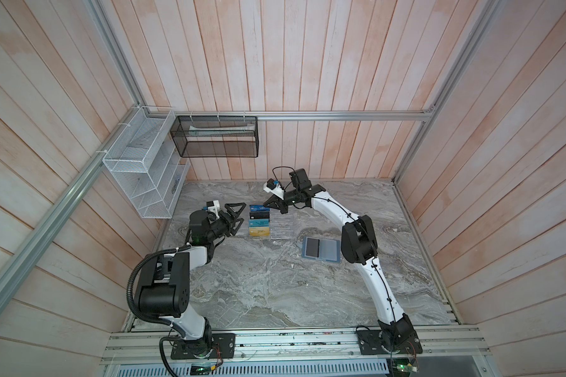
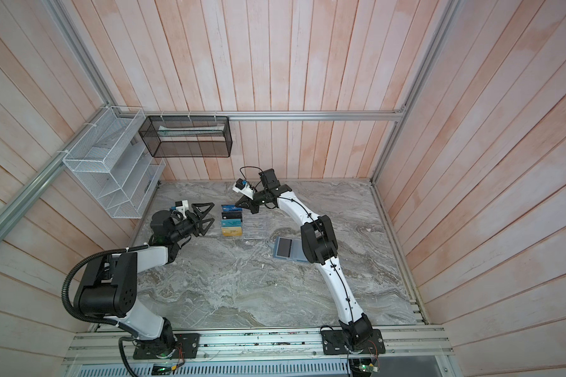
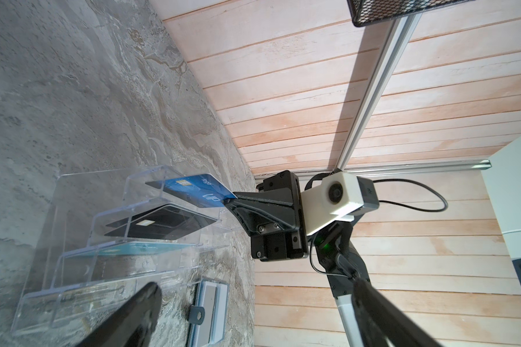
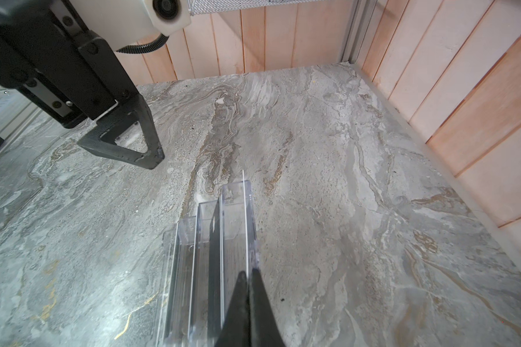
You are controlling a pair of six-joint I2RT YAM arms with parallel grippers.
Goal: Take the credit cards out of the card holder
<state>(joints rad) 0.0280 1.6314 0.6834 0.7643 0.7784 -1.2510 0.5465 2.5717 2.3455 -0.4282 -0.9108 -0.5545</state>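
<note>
your right claw (image 3: 231, 200) pinches the dark blue card (image 3: 190, 189) at the clear rack (image 3: 73, 186)'s end slot; your left claw (image 1: 242, 213) gapes wide beside that rack.

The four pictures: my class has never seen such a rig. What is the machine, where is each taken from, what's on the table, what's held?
Two robot arms with pincers work at a marble table. Two pictures look down from overhead; two come from wrist cameras. A clear rack holds a dark blue card, black card, teal card and gold card; an open card holder lies nearby. The right gripper pinches the dark blue one; the left gripper is open, empty.
</note>
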